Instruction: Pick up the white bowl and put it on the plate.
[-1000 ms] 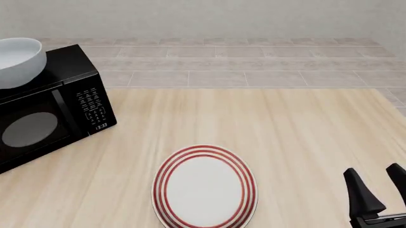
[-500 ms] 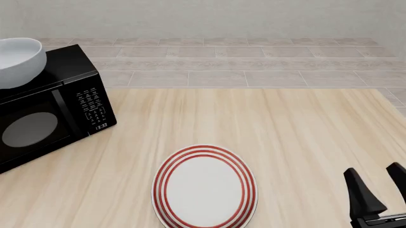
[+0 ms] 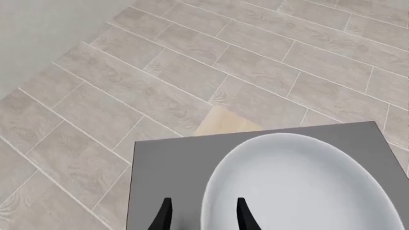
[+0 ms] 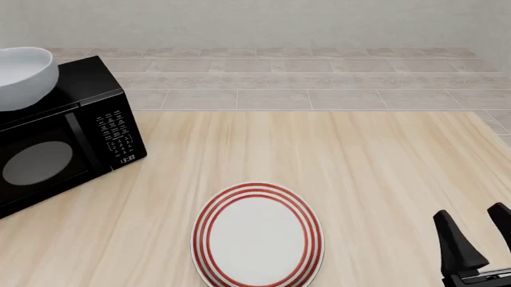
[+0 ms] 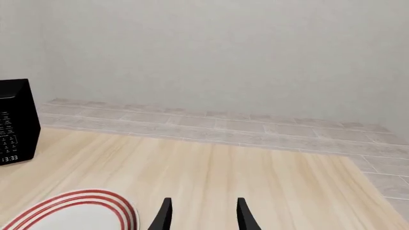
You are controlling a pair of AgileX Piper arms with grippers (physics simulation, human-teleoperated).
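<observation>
White bowl sits on the microwave at my 10 o'clock, frame-cropped; plate on the surface. Display reads 13:33. Left hand open, seemingly straddling the bowl's rim; right hand open, empty.

The right arm's black two-fingered gripper stands at the near right corner of the scene, fingers pointing up and away with a clear gap between them, nothing held. In its own wrist camera the dark fingertips sit parted. The left arm's black gripper shows only in its wrist camera, tips likewise spread apart and closed on nothing
</observation>
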